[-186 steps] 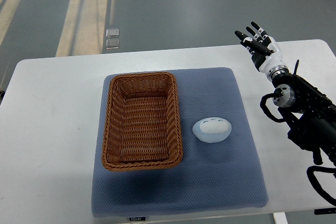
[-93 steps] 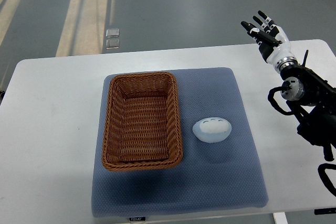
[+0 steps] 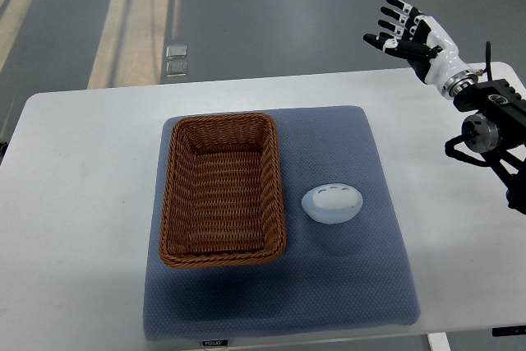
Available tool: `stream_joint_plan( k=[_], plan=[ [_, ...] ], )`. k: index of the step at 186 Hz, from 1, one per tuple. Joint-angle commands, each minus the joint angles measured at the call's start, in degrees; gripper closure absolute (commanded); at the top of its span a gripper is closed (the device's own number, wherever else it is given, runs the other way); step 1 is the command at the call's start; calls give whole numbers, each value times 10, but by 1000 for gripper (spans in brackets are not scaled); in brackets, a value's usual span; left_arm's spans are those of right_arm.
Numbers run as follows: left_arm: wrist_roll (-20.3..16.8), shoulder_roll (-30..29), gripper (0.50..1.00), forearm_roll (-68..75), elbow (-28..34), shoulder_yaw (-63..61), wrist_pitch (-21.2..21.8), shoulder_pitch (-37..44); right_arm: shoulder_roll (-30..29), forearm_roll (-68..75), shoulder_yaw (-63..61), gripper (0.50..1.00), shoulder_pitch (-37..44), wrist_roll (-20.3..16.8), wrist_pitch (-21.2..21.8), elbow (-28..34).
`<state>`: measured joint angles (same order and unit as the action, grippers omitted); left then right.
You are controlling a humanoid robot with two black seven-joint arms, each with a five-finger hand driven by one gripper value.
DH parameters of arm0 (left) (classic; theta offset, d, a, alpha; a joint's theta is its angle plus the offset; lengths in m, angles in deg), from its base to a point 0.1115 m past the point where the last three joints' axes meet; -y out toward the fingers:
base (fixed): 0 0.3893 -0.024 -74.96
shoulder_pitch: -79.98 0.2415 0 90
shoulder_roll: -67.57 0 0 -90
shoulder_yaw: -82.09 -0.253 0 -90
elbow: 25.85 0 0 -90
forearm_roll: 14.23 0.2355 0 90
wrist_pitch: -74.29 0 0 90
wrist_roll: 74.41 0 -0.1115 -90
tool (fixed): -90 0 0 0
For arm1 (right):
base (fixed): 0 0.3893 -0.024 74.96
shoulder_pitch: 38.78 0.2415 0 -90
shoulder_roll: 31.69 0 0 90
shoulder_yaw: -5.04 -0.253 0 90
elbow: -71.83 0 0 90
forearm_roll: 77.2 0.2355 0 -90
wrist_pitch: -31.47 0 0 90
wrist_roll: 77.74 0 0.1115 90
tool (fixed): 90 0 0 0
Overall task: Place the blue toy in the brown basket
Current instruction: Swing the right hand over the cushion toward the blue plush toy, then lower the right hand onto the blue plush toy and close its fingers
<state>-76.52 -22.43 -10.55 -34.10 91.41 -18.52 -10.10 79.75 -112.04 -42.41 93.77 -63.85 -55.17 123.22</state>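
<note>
Right hand [image 3: 408, 29] spread empty above the table's [image 3: 82, 203] far right corner.
Pale blue toy [image 3: 332, 203] lies on the grey mat [image 3: 345, 285], just right of the wicker basket [image 3: 222, 191]; a careless reach could nudge it away.

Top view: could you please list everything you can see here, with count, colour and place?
table: one, white, filling the lower part of the picture
mat: one, grey-blue, centred on the table
basket: one, brown wicker, empty, on the left half of the mat
toy: one, pale blue, oval, on the mat just right of the basket, not touching it
floor: grey with pale stripes at upper left, beyond the table
right hand: one, white and black, fingers spread, holding nothing, raised past the table's far right corner on a black arm
left hand: not in view
</note>
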Motion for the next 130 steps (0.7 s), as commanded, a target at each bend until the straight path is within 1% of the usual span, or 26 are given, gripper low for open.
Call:
stream_joint_plan(
  k=[1, 18, 32, 41, 43, 58, 83, 104, 106, 114, 130],
  plan=[
    [0, 0, 500, 0, 0, 0, 0, 0, 39, -101, 47, 589, 18, -1, 24, 43],
    [0, 0, 500, 0, 0, 0, 0, 0, 73, -168, 73, 589, 35, -1, 52, 71],
    [0, 0, 500, 0, 0, 0, 0, 0, 99, -206, 93, 589, 53, -3, 95, 101],
    [0, 0, 500, 0, 0, 0, 0, 0, 120, -228, 106, 589, 63, -3, 130, 128],
    [0, 0, 500, 0, 0, 0, 0, 0, 120, -228, 106, 589, 63, -3, 130, 128],
    [0, 0, 500, 0, 0, 0, 0, 0, 145, -261, 118, 589, 77, -3, 174, 169],
    [0, 0, 500, 0, 0, 0, 0, 0, 165, -327, 130, 589, 84, -3, 242, 229],
    [0, 0, 500, 0, 0, 0, 0, 0, 170, -378, 132, 589, 82, -4, 292, 252],
    [0, 0, 500, 0, 0, 0, 0, 0, 171, -388, 132, 589, 80, -4, 301, 254],
    [0, 0, 500, 0, 0, 0, 0, 0, 170, -403, 133, 589, 76, -4, 316, 255],
    [0, 0, 500, 0, 0, 0, 0, 0, 166, -417, 134, 589, 63, -4, 316, 256]
  ],
)
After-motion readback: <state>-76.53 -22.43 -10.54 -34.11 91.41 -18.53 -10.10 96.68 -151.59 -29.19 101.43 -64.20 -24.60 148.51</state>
